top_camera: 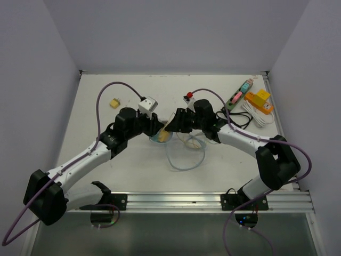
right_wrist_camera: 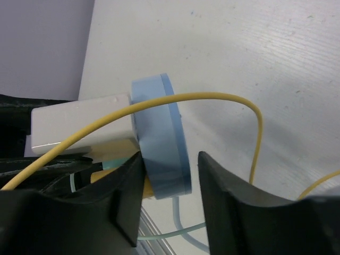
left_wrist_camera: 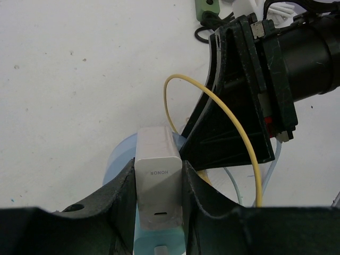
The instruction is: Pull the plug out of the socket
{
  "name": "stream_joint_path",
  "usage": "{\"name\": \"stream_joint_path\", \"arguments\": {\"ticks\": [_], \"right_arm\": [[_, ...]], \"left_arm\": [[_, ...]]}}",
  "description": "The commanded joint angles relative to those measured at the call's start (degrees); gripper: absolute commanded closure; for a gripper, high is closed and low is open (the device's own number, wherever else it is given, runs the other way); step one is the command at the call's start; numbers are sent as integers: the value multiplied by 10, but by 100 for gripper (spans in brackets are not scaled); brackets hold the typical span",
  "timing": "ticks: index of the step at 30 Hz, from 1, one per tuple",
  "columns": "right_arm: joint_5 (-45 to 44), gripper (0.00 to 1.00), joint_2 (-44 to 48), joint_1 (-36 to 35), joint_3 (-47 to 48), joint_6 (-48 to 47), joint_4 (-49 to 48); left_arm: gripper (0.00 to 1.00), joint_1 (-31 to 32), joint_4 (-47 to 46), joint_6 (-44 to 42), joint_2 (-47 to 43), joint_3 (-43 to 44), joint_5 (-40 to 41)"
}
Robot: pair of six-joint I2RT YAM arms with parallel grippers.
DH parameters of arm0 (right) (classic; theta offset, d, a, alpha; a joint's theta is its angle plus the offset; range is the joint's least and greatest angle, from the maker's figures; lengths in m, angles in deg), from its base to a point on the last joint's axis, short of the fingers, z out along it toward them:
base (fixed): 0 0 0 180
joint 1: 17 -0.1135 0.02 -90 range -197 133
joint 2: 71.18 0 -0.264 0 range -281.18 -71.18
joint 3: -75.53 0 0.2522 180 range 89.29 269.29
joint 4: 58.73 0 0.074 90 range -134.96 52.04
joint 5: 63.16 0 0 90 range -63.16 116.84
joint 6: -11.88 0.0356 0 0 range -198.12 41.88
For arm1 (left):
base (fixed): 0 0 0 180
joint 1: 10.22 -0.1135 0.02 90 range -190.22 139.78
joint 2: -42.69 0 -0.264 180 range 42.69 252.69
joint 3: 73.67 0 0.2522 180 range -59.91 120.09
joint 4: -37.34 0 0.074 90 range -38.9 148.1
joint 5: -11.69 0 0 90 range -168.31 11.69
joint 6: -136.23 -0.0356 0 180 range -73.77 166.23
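Jaws first: the left gripper (left_wrist_camera: 158, 180) is clamped on the plug (left_wrist_camera: 156, 154), a finger flat against each long side. The right gripper (right_wrist_camera: 170, 158) stands parted around the socket (right_wrist_camera: 159, 122). Its left finger is at the socket's plug-side face, with a gap still showing at the other face, so it has no firm hold yet.

Plug and socket sit joined between the two grippers, about mid-bench (top_camera: 138, 173) and well away from every edge.

The plug looks like a light, rigid plastic block with glossy faces. It will not give under pressure but could slide through the pads, so a hold low on its flat sides suits it. The socket is a hard, thin blue disc and is best pinched squarely across its faces. A yellow cable (right_wrist_camera: 186, 96) arches over both and may snag a straight pull.
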Motion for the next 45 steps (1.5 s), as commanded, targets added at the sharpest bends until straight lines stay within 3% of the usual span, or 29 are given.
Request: {"name": "stream_joint_path", "arguments": {"ticks": [1, 5, 6, 7, 21, 33, 37, 45], "right_arm": [[29, 58, -4, 0, -9, -7, -34], [26, 84, -4, 0, -12, -19, -26], [16, 98, -4, 0, -13, -23, -19], [6, 100, -3, 0, -13, -35, -3], [-135, 100, -35, 18, -65, -52, 92], [-114, 100, -39, 46, -53, -75, 120], [-72, 100, -38, 49, -56, -67, 94], [-5, 100, -18, 49, -42, -48, 61]], "left_arm": [[100, -1, -105, -13, -42, 1, -8], [100, 0, -106, -11, -48, -4, -3], [100, 0, -107, -9, -52, -5, -2], [100, 0, -109, -7, -52, -5, 0], [100, -5, -107, -9, -105, -3, 39], [100, -57, -60, -17, -134, 51, 44], [100, -70, -16, -8, -107, 100, 57], [100, -143, -5, 58, -24, 73, 123]]}}
